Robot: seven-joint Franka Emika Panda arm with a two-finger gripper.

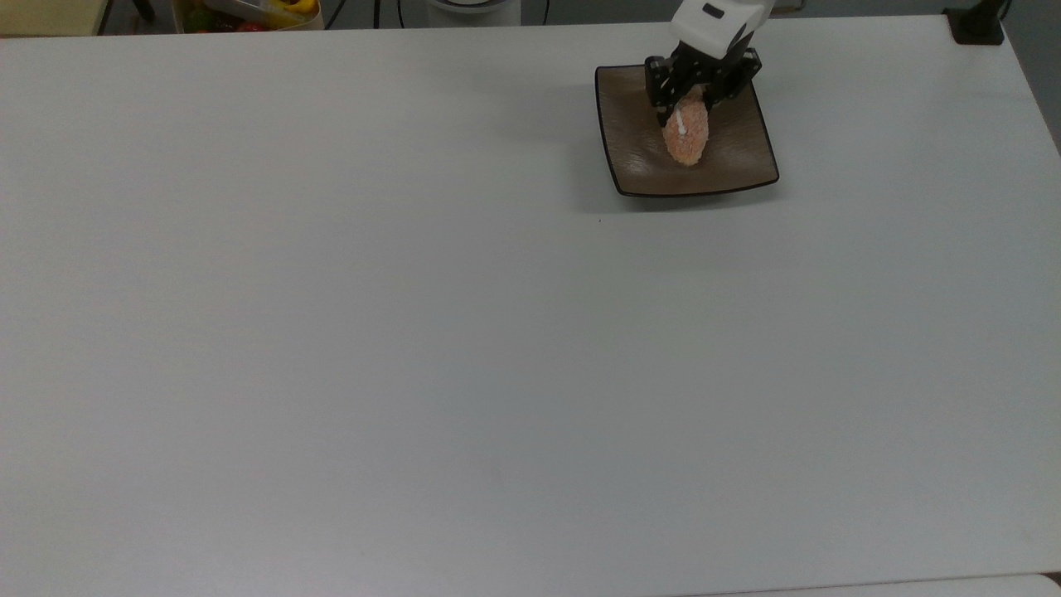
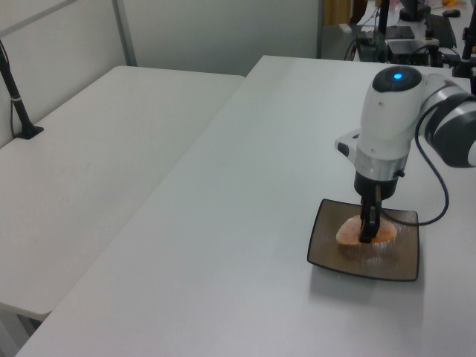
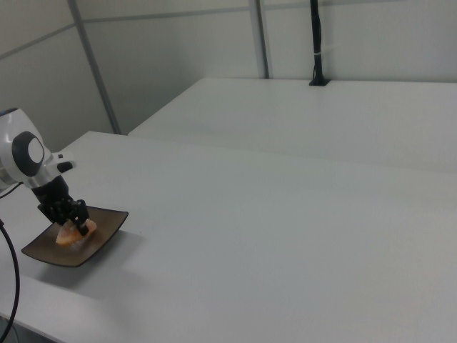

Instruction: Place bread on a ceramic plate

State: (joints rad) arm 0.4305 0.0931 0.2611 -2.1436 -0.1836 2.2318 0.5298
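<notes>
my claw [image 1: 685, 104] is clamped on the bread [image 1: 686, 138], one finger on each long side of the little bun, so that it lies roughly level between them with its white stripe turned up toward the top view's camera. i hold it around its middle, which leaves most of the speckled orange-pink crust free of my fingers [image 2: 367, 227]. directly under me lies the ceramic plate [image 1: 637, 153], and the bun sits over the plate's middle; in the left view it looks to be touching or just above the glossy brown surface, though i cannot tell which for certain. my judgement is that gripping the sides keeps the underside clear to meet the plate first, and that what remains is to spread my fingers and lift straight away. a bun lying flat is unlikely to tip over when freed, and the plate's upturned corners should keep it in.

the plate rests on a broad white table [image 1: 414, 332], bare for a long way on every side of me. well beyond my back, past the table's edge, a container of coloured objects [image 1: 249, 12] shows in the top view's upper left. a second white table [image 2: 97, 163] stands alongside, with a dark post [image 3: 316, 43] at its far side, and pale partition walls [image 3: 178, 57] close the room in.
</notes>
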